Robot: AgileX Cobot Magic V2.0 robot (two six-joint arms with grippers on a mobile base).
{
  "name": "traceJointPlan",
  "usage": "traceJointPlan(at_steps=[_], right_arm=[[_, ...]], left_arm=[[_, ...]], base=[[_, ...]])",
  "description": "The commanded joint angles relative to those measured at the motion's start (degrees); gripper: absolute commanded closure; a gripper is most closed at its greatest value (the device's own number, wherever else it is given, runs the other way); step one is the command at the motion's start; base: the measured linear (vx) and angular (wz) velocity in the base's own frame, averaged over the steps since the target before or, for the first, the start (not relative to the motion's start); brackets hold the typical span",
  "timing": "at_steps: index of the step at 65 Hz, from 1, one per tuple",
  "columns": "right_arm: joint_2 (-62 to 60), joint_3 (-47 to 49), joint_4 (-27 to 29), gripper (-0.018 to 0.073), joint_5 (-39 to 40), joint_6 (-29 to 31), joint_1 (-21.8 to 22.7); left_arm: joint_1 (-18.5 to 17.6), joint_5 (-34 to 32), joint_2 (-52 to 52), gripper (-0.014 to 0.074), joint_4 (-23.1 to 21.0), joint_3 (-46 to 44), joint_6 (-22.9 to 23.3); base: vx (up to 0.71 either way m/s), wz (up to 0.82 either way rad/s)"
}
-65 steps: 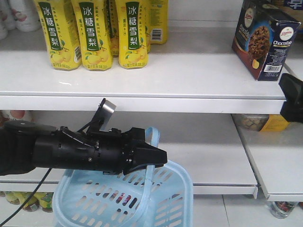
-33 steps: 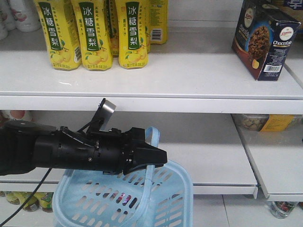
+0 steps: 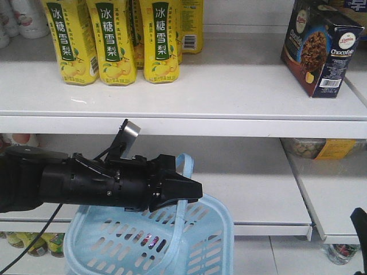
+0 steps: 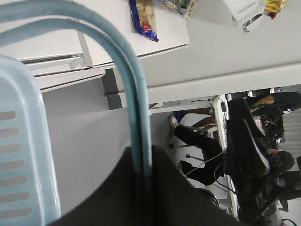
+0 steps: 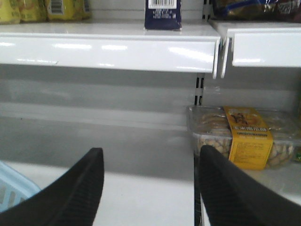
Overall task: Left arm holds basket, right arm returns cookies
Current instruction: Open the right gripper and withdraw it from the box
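Note:
The light blue basket [image 3: 200, 240] hangs low in front of the shelves in the front view. My left arm [image 3: 97, 186] reaches in from the left, and its gripper [image 3: 192, 192] is shut on the basket's thin hoop handle [image 3: 184, 169]. In the left wrist view the handle [image 4: 127, 70] runs straight down between the closed jaws of the left gripper [image 4: 143, 157]. The navy cookies carton [image 3: 321, 48] stands upright on the top shelf at the right, and its barcode end [image 5: 162, 14] shows in the right wrist view. My right gripper [image 5: 150, 150] is open and empty, low at the lower shelf; only its dark edge [image 3: 359, 220] shows at the front view's bottom right.
Yellow pear-drink bottles [image 3: 114, 40] stand at the left of the top shelf [image 3: 172, 94]. A clear tub with a yellow label [image 5: 244, 136] lies on the lower right shelf, just right of my right gripper. A shelf upright [image 5: 200, 89] separates the two bays.
My right gripper has dropped from beside the top shelf at the right edge to the bottom right corner. The left arm, basket and carton have not moved.

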State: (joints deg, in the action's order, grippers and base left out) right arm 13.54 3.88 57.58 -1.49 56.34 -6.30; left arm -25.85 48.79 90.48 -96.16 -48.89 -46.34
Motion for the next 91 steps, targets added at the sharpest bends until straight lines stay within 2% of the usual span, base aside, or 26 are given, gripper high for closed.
traceJointPlan(at_steps=[1,23,79,91], right_arm=[[0.3,0.7,-0.2,0.0219,1.5,0.4,0.3],[0.3,0.7,-0.2,0.0576,1.8,0.4,0.3],[0.3,0.7,-0.2,0.0569,1.9,0.4,0.3],[0.3,0.7,-0.2,0.0569,1.9,0.4,0.3]], left_arm=[[0.1,0.8,-2.8,0.0599,-5.4,-2.1,-2.8],[0.1,0.8,-2.8,0.0599,-5.4,-2.1,-2.8],[0.1,0.8,-2.8,0.0599,-5.7,-2.1,-2.8],[0.1,2.7,-8.5,0.0599,-3.9,3.3,-4.0]], base=[[0.00,0.00],[0.00,0.00],[0.00,0.00],[0.00,0.00]])
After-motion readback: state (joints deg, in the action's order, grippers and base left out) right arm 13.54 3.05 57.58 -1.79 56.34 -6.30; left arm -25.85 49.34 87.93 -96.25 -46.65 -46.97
